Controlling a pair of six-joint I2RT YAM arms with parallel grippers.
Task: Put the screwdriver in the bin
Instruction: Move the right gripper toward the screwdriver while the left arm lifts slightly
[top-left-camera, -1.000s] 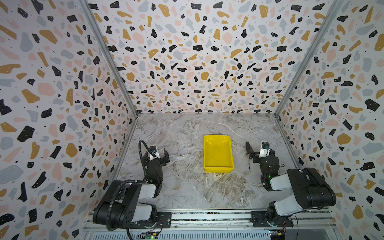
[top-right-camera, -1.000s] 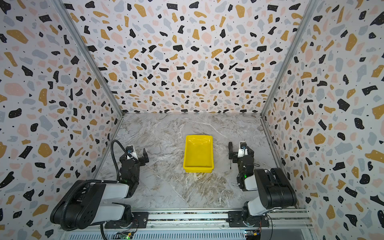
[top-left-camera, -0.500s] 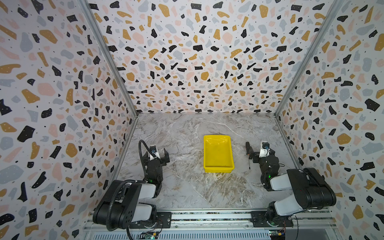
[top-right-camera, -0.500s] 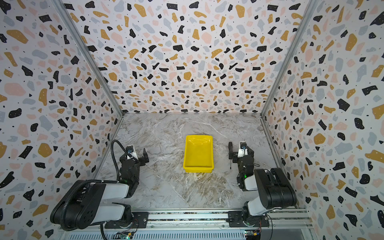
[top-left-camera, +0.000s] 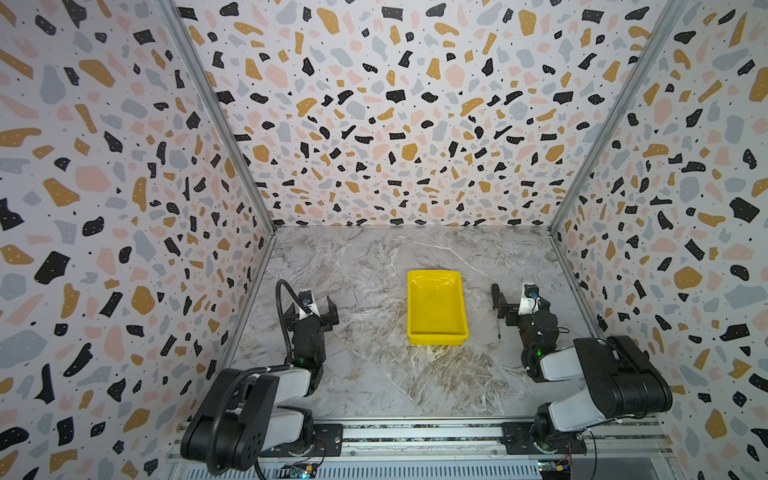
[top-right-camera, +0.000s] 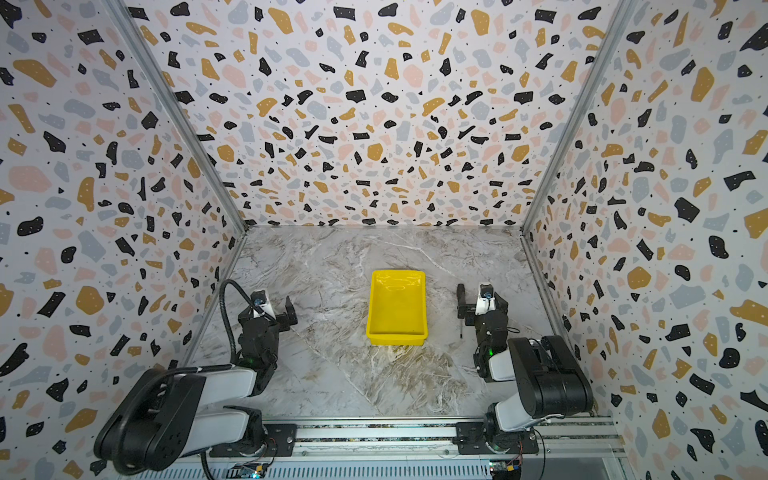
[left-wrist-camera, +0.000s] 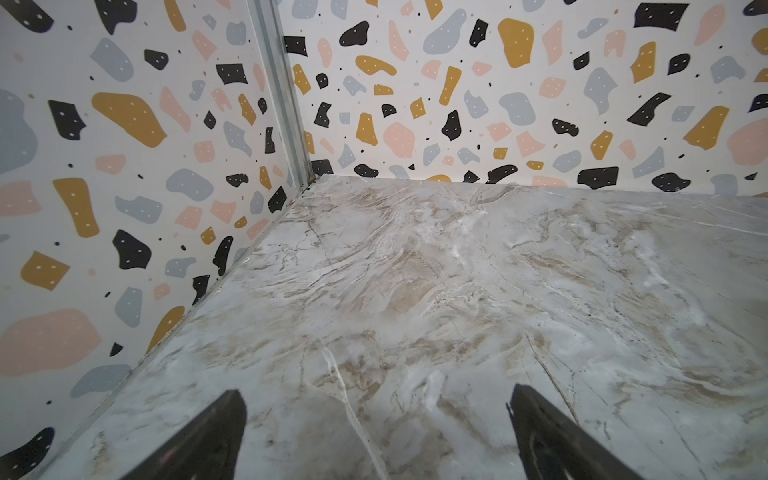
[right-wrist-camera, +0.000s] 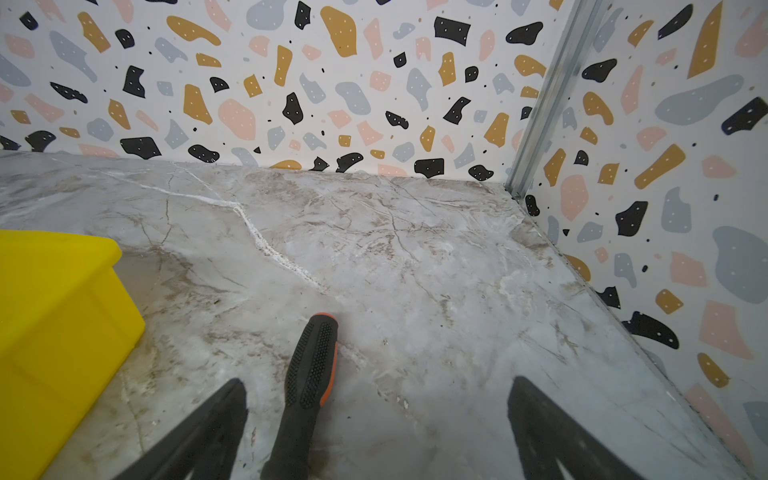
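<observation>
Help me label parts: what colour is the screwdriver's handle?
Screwdriver handle: black with orange, best in right wrist view.

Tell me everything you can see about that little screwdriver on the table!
The screwdriver has a black, bumpy-textured handle with an orange stripe and orange end, rubbery-looking. In both top views its thin dark shaft points toward the near edge of the marble table. It lies flat there, right of the yellow bin, not in it. The right gripper has open jaws either side of the handle; nothing grips it.
</observation>
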